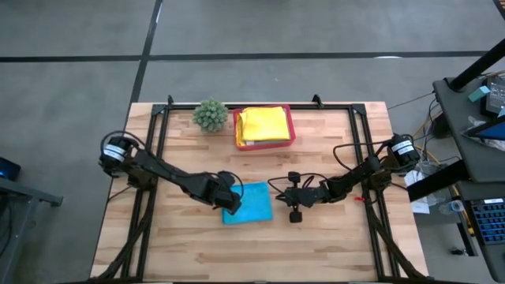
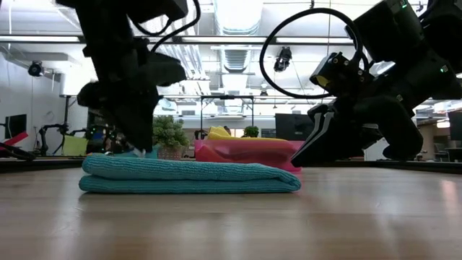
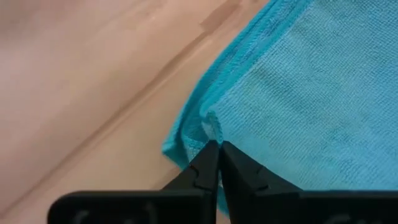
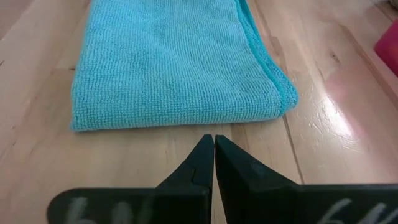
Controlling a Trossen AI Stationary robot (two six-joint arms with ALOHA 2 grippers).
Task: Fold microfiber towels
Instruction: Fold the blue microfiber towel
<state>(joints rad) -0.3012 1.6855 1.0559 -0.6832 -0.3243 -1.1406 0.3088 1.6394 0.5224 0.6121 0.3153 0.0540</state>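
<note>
A teal blue microfiber towel point(image 1: 251, 205) lies folded in several layers flat on the wooden table, near its middle. My left gripper point(image 3: 217, 145) slants down onto the towel's left edge and is shut there. My right gripper point(image 4: 214, 139) is shut and hangs just off the towel's right edge point(image 4: 180, 121), touching nothing. In the low view the towel point(image 2: 188, 177) is a flat stack, with my left gripper point(image 2: 141, 148) above its left end. Yellow towels point(image 1: 264, 124) lie in the pink tray point(image 1: 237, 134) at the back. My left gripper pinches the edge of the towel's top layer point(image 3: 211, 127) between its two fingertips, near a corner on the towel's left side. The fingers slant down from the table's left. A small pucker of cloth stands at the tips. The rest of the towel lies flat on the table.
A small spiky green plant point(image 1: 210, 115) stands left of the pink tray at the back. Black frame rails point(image 1: 158, 150) run along both sides of the table. Bare wood lies in front of the towel toward the near edge.
</note>
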